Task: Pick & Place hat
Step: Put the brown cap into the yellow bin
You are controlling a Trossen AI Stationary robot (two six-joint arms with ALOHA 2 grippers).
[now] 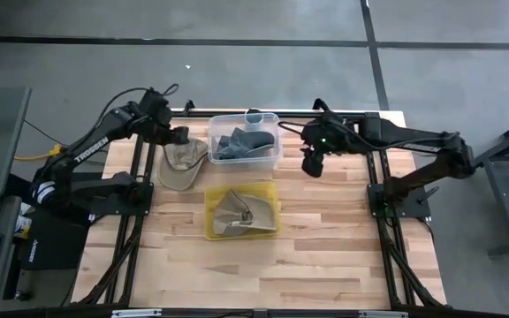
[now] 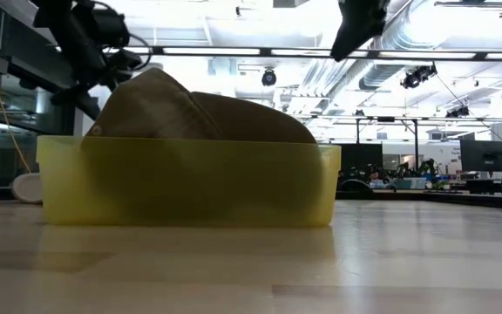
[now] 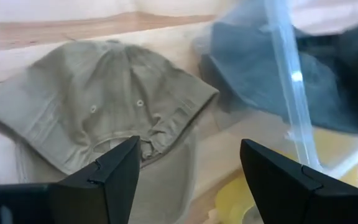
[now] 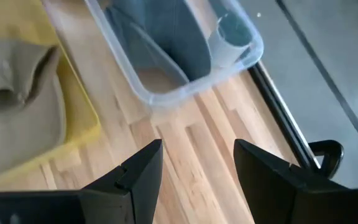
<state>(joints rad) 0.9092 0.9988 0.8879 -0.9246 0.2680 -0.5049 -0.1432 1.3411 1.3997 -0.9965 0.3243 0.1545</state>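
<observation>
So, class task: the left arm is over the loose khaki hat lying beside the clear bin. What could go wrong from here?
1. The left gripper, fingers open, hangs over the khaki hat's back edge; it may pinch only a fold and let the hat slip.
2. The hat lies against the clear bin, so a finger could catch the wall.
3. The yellow bin already holds a hat.

three hats [image 1: 184,162], two bins [image 1: 241,231], two grippers [image 1: 180,135]

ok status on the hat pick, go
Left gripper open, above the khaki hat lying on the table beside the clear bin. Right gripper open, empty, waiting beside that bin. Second khaki hat sits in the yellow bin.
</observation>
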